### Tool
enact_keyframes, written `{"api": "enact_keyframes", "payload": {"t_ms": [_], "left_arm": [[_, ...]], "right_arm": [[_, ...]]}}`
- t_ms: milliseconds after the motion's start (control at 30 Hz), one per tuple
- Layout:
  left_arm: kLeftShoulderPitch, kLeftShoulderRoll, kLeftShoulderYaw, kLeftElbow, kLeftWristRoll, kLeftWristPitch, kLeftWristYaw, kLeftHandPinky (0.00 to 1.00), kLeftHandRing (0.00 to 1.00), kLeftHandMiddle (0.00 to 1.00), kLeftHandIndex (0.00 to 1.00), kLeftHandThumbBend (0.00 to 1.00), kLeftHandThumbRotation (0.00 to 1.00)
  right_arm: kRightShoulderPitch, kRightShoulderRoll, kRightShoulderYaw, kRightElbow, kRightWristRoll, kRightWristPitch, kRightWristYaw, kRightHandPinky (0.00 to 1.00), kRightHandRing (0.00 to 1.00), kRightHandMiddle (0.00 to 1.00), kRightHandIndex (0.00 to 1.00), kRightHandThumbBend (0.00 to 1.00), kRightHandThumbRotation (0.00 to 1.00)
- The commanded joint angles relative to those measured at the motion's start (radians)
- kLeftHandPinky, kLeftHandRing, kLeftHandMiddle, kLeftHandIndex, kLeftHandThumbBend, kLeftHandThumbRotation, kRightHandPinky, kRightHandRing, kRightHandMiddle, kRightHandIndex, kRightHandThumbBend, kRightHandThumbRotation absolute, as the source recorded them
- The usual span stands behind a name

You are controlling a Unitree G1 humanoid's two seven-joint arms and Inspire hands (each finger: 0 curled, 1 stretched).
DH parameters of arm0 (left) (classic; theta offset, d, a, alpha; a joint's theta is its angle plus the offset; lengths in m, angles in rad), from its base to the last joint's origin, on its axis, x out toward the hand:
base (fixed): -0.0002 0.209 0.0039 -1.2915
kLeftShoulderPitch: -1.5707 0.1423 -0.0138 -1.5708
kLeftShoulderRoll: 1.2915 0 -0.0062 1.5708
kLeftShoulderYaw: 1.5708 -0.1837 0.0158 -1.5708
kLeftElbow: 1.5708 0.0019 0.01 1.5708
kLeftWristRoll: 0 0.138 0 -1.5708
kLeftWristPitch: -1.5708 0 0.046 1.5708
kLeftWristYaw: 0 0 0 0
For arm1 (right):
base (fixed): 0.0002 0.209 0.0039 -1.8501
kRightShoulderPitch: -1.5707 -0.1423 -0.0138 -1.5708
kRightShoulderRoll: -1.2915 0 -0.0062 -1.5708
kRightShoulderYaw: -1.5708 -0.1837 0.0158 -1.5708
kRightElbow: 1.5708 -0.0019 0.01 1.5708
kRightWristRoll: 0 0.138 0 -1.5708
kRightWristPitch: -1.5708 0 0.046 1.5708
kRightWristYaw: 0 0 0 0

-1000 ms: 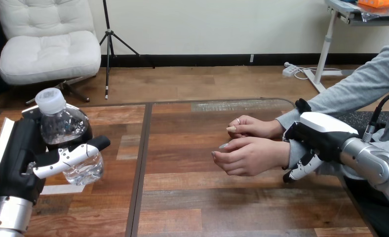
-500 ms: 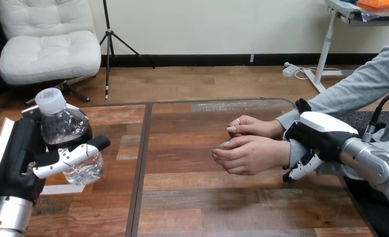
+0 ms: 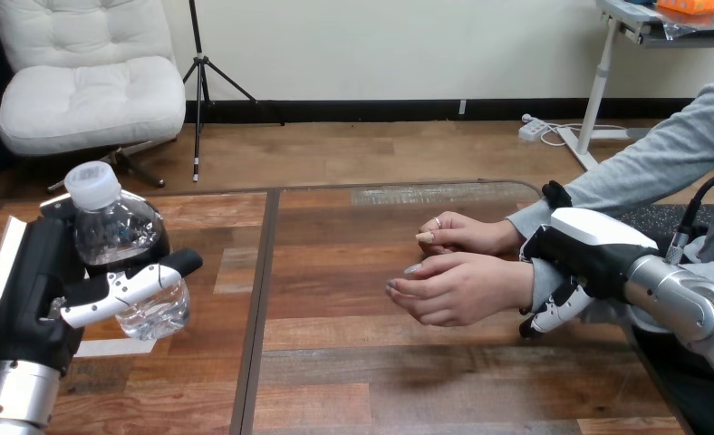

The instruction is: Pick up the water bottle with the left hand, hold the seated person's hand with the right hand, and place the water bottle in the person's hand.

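My left hand (image 3: 41, 285) sits at the near left of the wooden table (image 3: 362, 372), fingers and thumb wrapped round the water bottle (image 3: 118, 237). The thumb crosses the front of the bottle's lower half. The bottle stands nearly upright in that grip, clear-walled, with its white cap (image 3: 92, 184) on top. I cannot make out any label or print on it.

Across the table my right hand (image 3: 591, 246) is on the grey sleeve at the person's wrist (image 3: 542, 276). The white back lies over the top of it, and the fingers (image 3: 551, 314) curl underneath, so I read it as closed round the wrist. That wrist leads to the person's nearer hand (image 3: 462, 290), cupped and raised off the table. The person's farther hand (image 3: 469, 234) is just behind it. The bottle is well apart from both.
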State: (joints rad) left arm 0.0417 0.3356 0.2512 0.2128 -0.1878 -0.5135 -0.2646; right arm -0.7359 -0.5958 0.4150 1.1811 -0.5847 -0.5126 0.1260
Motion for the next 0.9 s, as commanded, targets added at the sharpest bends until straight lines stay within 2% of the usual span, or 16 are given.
{"api": "enact_keyframes", "payload": {"t_ms": [0,867], "left_arm": [[-0.041,-0.004,0.009,-0.061,-0.003,-0.019,0.01,0.28,0.34,0.38,0.39,0.63,0.0],[-0.044,-0.006,0.006,-0.055,-0.011,-0.016,0.004,0.28,0.34,0.38,0.39,0.63,0.0]], "right_arm": [[-0.029,-0.001,-0.039,-0.053,0.033,-0.028,-0.039,0.19,0.24,0.31,0.35,0.75,0.0],[-0.029,0.0,-0.053,-0.049,0.037,-0.029,-0.023,0.22,0.27,0.34,0.37,0.77,0.0]]}}
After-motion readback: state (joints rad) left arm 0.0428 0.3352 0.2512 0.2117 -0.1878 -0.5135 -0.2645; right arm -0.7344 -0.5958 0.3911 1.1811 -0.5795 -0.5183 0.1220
